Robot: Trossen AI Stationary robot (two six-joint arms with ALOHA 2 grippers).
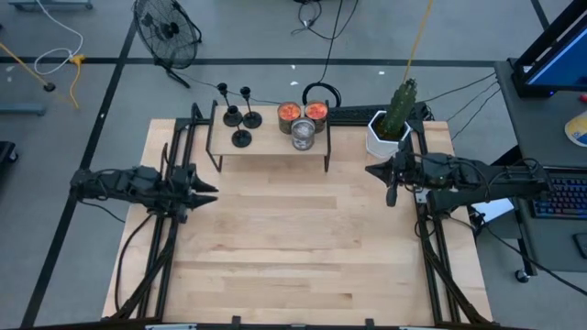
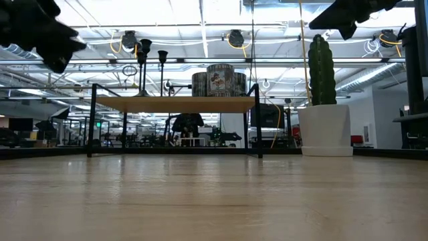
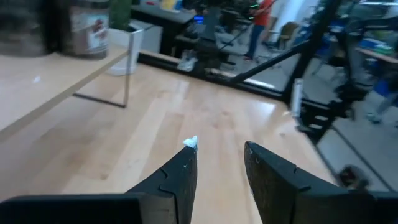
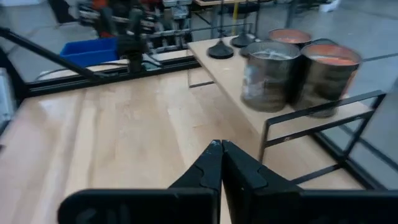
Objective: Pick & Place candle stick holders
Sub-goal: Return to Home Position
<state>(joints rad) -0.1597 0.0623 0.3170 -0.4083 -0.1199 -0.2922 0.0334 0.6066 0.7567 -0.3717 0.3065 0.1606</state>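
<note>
Candle stick holders (image 1: pixel 241 137), seemingly three, stand stems-up on the shelf (image 1: pixel 275 145).

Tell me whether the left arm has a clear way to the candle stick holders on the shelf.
Probably yes. The left gripper, open, hangs over the table by the shelf; the candle stick holders stand at the shelf's end nearest it, the cans beyond them.

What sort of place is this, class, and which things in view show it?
Probably a robotics lab or workshop: the left arm and right arm are mounted at a wooden table, loose cables trail around it, and a keyboard sits beside it.
</note>
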